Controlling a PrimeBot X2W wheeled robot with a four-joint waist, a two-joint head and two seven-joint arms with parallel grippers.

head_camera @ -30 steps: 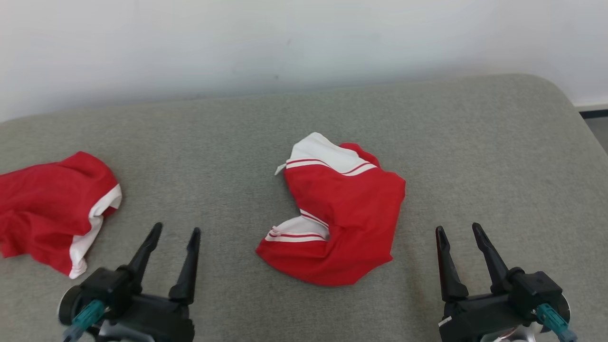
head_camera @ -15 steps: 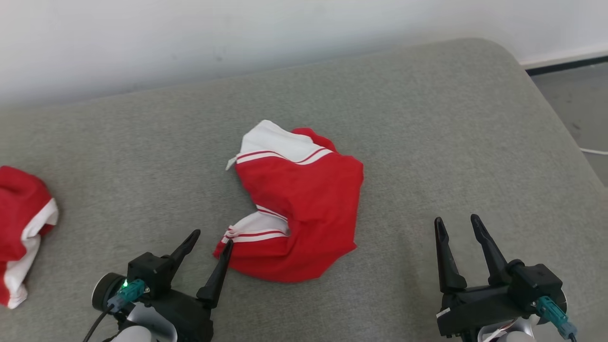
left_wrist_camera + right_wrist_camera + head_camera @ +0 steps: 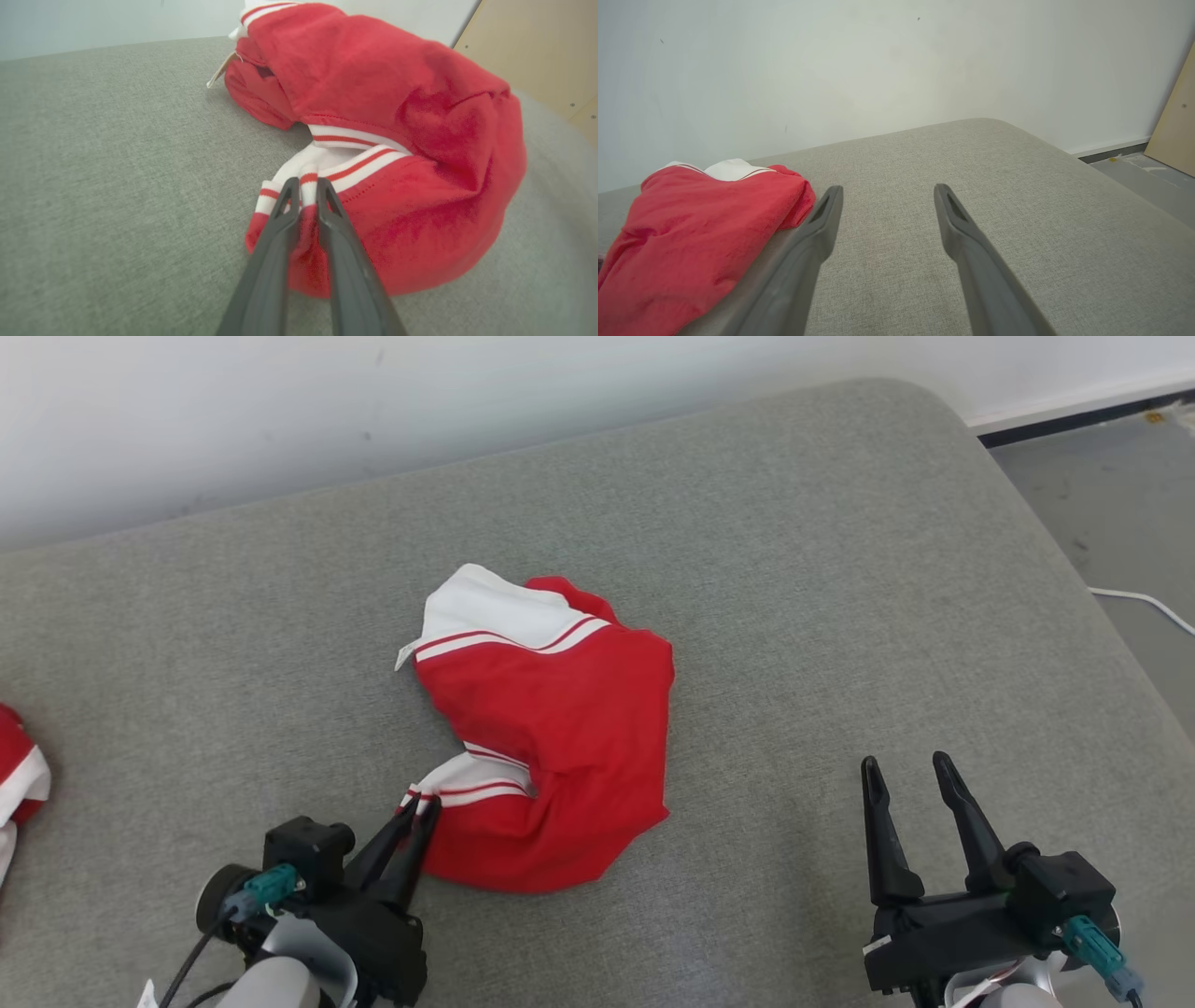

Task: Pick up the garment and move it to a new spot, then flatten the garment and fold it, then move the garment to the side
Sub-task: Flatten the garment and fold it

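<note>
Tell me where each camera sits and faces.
Head view: on the head, looking forward and down at the grey cushion and red garment; left gripper and right gripper show.
Left wrist view: low, along its fingers pinching the garment's striped cuff.
Right wrist view: along its open fingers, over cushion toward the wall.
Shared: all three show the garment.

A second garment (image 3: pixel 17 784) is cut off at the head view's left edge. The garment (image 3: pixel 397 116) is cropped by the left wrist view's top; its tag (image 3: pixel 403 658) is too small to be read. The right gripper's (image 3: pixel 906 759) base is cut off below.
</note>
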